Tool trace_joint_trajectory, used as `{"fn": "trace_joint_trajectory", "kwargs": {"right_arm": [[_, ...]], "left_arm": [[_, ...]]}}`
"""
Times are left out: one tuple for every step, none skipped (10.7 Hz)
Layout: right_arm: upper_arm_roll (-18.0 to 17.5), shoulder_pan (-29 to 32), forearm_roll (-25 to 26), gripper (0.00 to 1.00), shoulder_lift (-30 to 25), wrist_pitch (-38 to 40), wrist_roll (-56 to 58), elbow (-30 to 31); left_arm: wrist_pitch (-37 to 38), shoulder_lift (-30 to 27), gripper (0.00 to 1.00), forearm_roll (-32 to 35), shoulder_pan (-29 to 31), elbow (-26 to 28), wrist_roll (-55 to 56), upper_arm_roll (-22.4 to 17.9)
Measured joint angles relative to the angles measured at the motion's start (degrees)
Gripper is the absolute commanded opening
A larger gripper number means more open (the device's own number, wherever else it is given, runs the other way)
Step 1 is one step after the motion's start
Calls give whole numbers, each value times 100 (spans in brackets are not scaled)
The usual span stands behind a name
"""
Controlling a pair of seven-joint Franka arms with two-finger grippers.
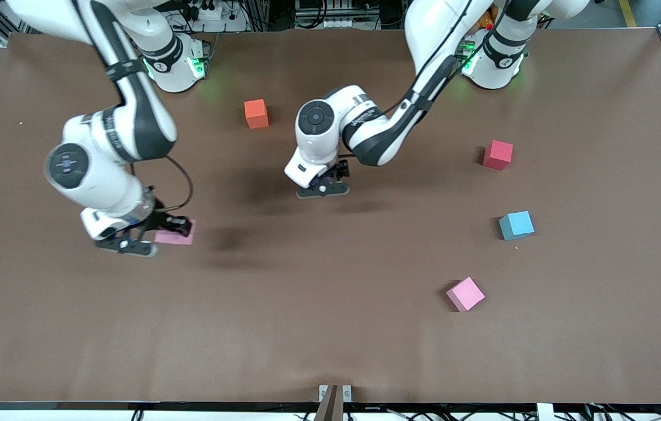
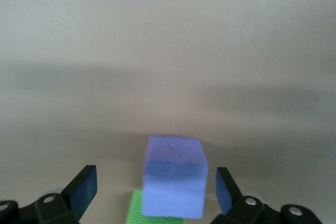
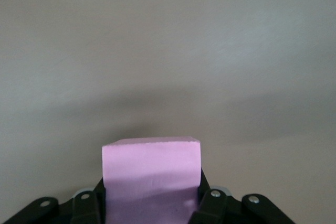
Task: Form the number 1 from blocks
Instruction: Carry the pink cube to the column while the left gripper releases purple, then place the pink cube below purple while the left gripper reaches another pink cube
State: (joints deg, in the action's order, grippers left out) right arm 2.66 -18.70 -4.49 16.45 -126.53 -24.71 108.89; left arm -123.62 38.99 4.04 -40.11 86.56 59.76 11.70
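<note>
**Two end effectors, one column of blocks in the making**

We are working with both arms at once. Our left end effector (image 1: 324, 188) is hanging low over the middle of the surface (image 1: 330, 327) with its fingers (image 2: 84, 190) spread wide. In the left wrist view a purple block (image 2: 173, 182) is sitting between them, clear of both pads, with a green block (image 2: 137, 211) touching it, partly hidden. We are judging that the purple block is now released as part of the numeral's stroke; in the front view the arm is hiding that spot.

Our right end effector (image 1: 140, 237) is clamped on a pink block (image 1: 175, 233) toward the right arm's end of the surface; the right wrist view is showing that block (image 3: 151, 179) squeezed between the pads. It is lifted, not resting.

The coming move is turning on this: the started column is lying toward the middle from the held pink block, under the left arm. We are expecting the left arm to clear first.

A second pink block (image 1: 465, 293) is waiting nearer the front camera, toward the left arm's end, so the left arm is the closer one for it. The orange block (image 1: 256, 113), red block (image 1: 498, 155) and light-blue block (image 1: 516, 225) are lying well apart.
</note>
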Motion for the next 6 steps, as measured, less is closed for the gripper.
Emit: {"fn": "trace_joint_trajectory", "kwargs": {"right_arm": [[-3, -201, -14, 55, 0, -13, -188, 6], [-5, -338, -73, 55, 4, -43, -237, 13], [-8, -453, -123, 55, 19, -80, -238, 10], [-11, -607, -131, 55, 72, -111, -230, -23], [-13, -814, -133, 55, 211, -133, -230, -158], [-15, -1044, -134, 55, 441, -145, -234, -389]], "left_arm": [[191, -132, 100, 0, 241, -2, 0, -14], [395, -241, 100, 0, 528, -2, -6, -21], [570, -314, 100, 0, 826, 1, -18, -25], [641, -341, 100, 17, 1115, 6, -22, -32], [654, -348, 100, 30, 1390, 15, -22, -41], [656, -350, 100, 36, 1647, 25, -25, -44]]}}
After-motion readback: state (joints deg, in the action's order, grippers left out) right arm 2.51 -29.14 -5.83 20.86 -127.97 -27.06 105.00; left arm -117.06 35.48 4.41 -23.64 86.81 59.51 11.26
